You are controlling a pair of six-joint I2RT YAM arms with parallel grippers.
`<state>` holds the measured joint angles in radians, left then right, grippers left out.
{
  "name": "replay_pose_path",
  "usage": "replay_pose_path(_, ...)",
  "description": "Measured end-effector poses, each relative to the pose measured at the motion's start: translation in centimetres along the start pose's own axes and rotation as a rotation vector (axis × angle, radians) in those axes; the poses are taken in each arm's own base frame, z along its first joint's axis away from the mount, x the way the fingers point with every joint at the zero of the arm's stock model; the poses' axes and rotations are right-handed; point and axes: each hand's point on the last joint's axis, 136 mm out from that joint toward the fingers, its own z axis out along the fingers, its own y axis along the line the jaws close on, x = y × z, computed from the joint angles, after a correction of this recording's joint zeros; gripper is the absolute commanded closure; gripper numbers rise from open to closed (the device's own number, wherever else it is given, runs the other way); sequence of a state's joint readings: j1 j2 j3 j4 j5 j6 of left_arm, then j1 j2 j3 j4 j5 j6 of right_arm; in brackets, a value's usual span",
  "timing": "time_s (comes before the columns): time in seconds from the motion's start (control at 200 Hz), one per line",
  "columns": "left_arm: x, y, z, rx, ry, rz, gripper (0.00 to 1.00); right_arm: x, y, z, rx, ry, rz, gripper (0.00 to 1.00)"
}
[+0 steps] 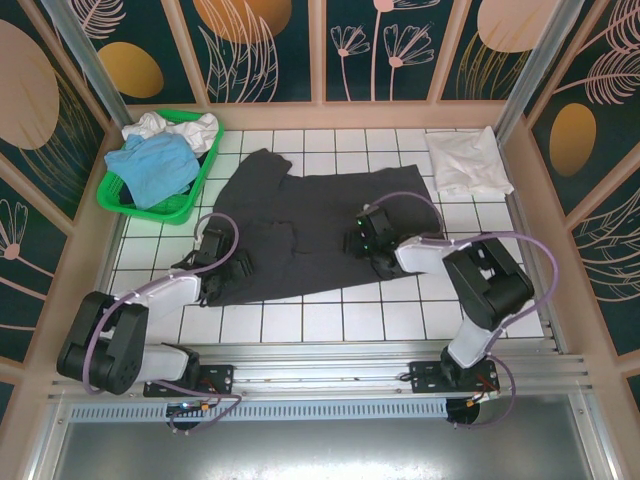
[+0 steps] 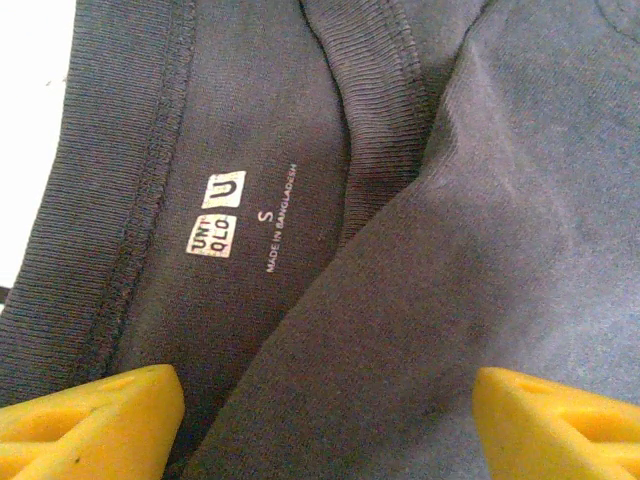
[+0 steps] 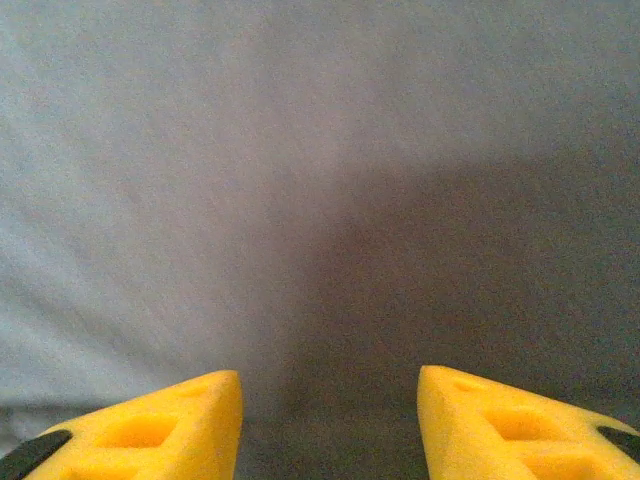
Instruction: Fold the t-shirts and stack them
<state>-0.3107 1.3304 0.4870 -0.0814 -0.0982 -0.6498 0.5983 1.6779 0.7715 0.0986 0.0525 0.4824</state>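
The dark t-shirt lies crosswise, collar leftward; left gripper and right gripper open.

White tiled table, floral panel walls

Both arms reach low over the dark t-shirt: left end effector at its near-left edge, fingers wide; right end effector right of centre, fingers parted.

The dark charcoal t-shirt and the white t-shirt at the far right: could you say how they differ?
The dark charcoal t-shirt lies spread out mid-table; the white t-shirt is gathered compactly. The charcoal one covers far more tiles than the white. Both rest on the table.
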Motion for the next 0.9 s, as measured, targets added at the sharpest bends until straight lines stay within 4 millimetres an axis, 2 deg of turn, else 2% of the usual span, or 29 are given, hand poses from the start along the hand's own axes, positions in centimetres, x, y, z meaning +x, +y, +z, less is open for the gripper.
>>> replay_pose_path(0.11,0.0,0.8,-0.3,-0.006,-0.011,-0.025,0.22,0.8,-0.8,-2.1,0.020,0.008,0.014,0.45)
replay_pose_path(0.26,-0.1,1.3,-0.6,-0.009,-0.014,-0.042,0.23,-1.0,-1.0,-5.2,0.040,-0.062,0.030,0.42)
replay_pose_path(0.385,-0.6,0.4,-1.1,0.018,-0.006,-0.038,0.19,-1.6,-1.9,-6.4,0.068,-0.094,0.056,0.42)
replay_pose_path(0.47,-1.6,-1.7,-1.8,0.114,-0.024,-0.034,0.20,-0.2,-2.6,-6.2,0.076,-0.065,0.080,0.42)
replay_pose_path(0.545,-2.2,-3.7,-2.1,0.185,-0.030,-0.018,0.20,2.1,-3.5,-5.8,0.085,-0.013,0.102,0.42)
replay_pose_path(0.621,-2.3,-4.9,-1.6,0.215,-0.018,-0.003,0.20,4.8,-5.0,-5.4,0.120,0.044,0.126,0.41)
replay_pose_path(0.661,-2.0,-5.0,-1.1,0.214,-0.004,-0.001,0.20,5.7,-5.9,-5.3,0.142,0.062,0.141,0.41)
replay_pose_path(0.761,-0.6,-4.0,0.3,0.168,0.042,-0.010,0.19,5.2,-6.1,-5.7,0.129,0.041,0.198,0.41)
replay_pose_path(0.901,-0.8,-3.5,0.4,0.171,0.008,-0.042,0.19,5.8,-7.8,-7.0,0.161,0.055,0.284,0.40)
